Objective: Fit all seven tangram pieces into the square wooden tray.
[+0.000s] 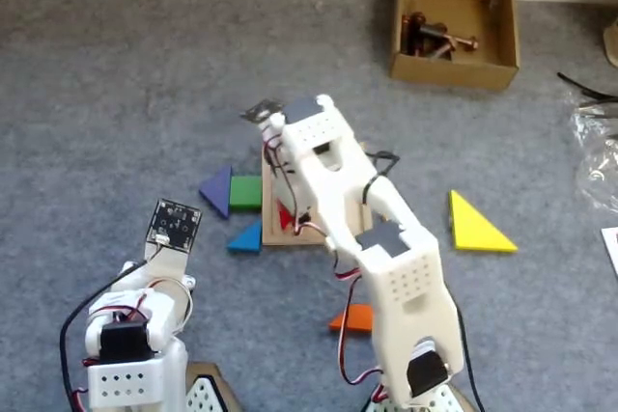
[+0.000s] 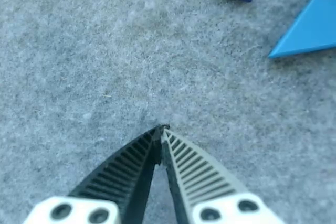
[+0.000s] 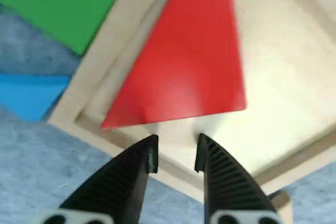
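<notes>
One red triangle (image 3: 184, 61) is lying in the one wooden tray (image 3: 283, 93). Five pieces are sitting outside it: green (image 1: 245, 192), dark blue (image 1: 216, 190), light blue (image 1: 247, 238), yellow (image 1: 475, 224), orange (image 1: 353, 318). The right gripper (image 3: 176, 153) is hanging a little apart, empty, and its arm is covering the tray. The left gripper (image 2: 161, 131) is squeezing closed, empty. One cardboard box (image 1: 454, 31) is sitting behind.

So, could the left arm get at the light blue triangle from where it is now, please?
Probably yes. The left claw hangs shut over bare grey felt, and the light blue triangle lies flat close by with nothing between them. It would need to open first.
</notes>
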`<state>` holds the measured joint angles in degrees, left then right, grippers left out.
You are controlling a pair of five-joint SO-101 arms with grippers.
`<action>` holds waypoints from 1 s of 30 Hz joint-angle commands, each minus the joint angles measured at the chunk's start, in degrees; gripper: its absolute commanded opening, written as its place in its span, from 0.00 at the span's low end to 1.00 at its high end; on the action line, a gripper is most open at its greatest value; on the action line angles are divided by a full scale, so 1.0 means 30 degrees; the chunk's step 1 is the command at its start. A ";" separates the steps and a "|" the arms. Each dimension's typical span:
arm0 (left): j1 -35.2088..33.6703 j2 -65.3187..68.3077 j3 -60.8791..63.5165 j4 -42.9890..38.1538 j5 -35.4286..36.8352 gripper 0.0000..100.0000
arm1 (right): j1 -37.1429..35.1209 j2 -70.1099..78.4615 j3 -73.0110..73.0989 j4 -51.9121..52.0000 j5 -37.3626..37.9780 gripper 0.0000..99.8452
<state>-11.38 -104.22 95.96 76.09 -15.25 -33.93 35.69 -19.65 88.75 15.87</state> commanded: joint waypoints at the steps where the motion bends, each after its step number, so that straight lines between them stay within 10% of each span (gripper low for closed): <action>1: -0.0249 -0.0132 0.0396 0.0117 0.0147 0.01 | -0.0864 -0.1773 -0.0894 0.0249 -0.0469 0.11; 30: -0.0249 -0.0132 0.0396 0.0117 0.0147 0.01 | -0.2388 -0.2476 -0.1949 0.1011 -0.0586 0.11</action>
<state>-11.38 -104.22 95.96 76.09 -15.25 -40.70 34.55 -21.14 89.19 14.73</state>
